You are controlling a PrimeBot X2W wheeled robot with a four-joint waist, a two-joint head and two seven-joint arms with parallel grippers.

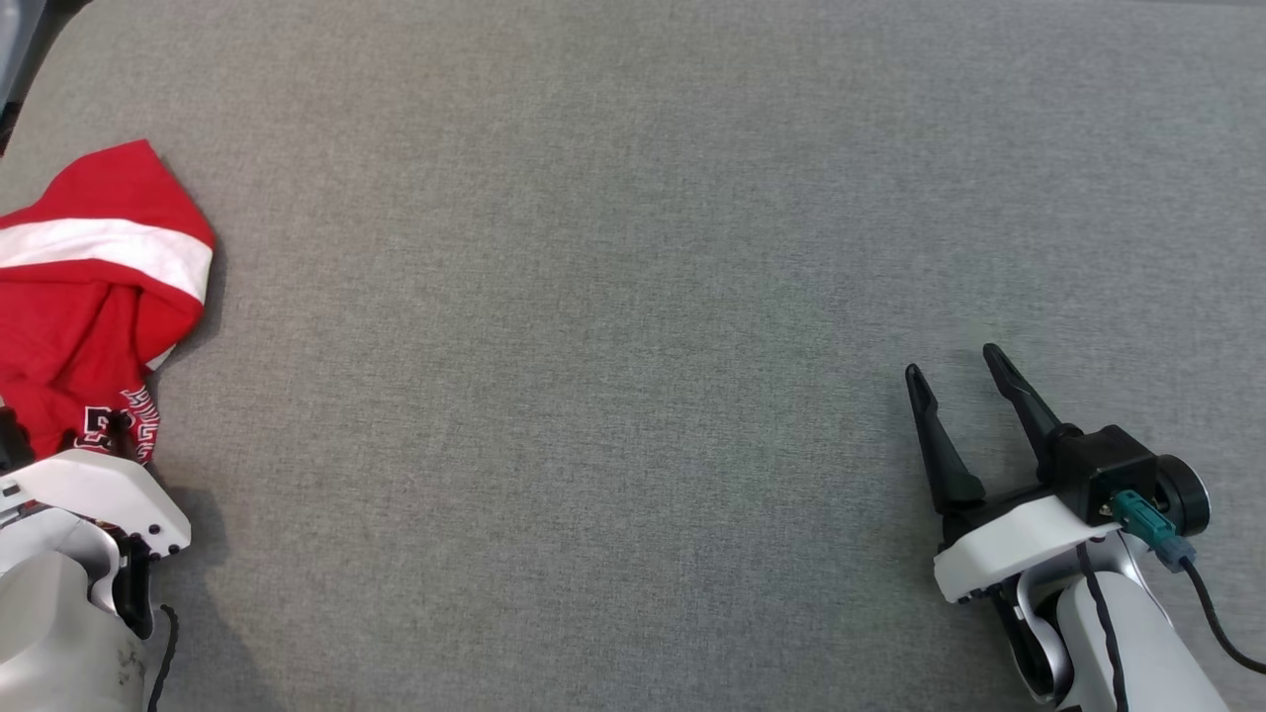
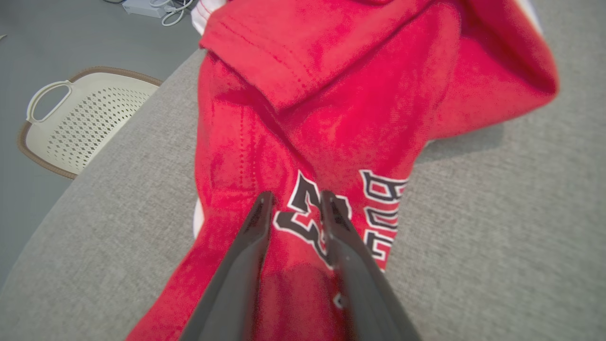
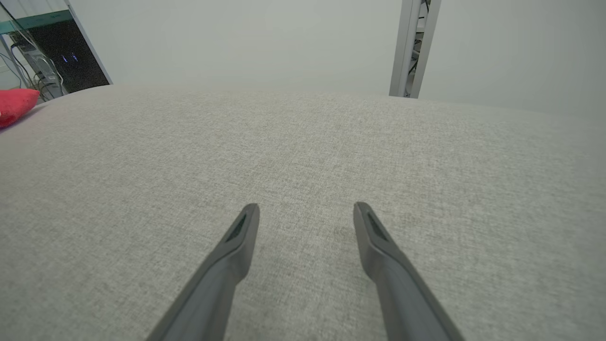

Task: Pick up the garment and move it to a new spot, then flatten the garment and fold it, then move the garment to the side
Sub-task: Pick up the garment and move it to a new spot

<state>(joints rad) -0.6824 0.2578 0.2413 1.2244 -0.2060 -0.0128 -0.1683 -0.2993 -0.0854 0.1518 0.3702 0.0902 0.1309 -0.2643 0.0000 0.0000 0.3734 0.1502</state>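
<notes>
A: Left gripper (image 2: 297, 201), status?
B: Jaws apart, narrower than the right's. The tips are at the garment (image 2: 331, 118), by its printed number, and red cloth shows in the gap. No pinch is evident, so it is judged not yet gripped.
A: Right gripper (image 1: 953, 363)?
B: Jaws wide apart with nothing between them. It sits low over bare table (image 1: 613, 297), well apart from the garment.
A: Where is the garment?
B: It lies in a crumpled heap at the table's left edge, partly past the head view's border. It is red with a white stripe, and its folds overlap, so it is not flat. Beyond the edge, on the floor, stands a pale basket (image 2: 80, 128).
A: Progress?
B: Judged at the very start. Step one, pick up and move, is in hand: the left gripper is at the cloth and no lift is made. The table's wide middle looks a likely new spot. Carry, flatten, fold and move aside are all left to do.
A: Note for the next move?
B: A single hold on a heap would likely drag it bunched. The right gripper will probably be needed for spreading.
</notes>
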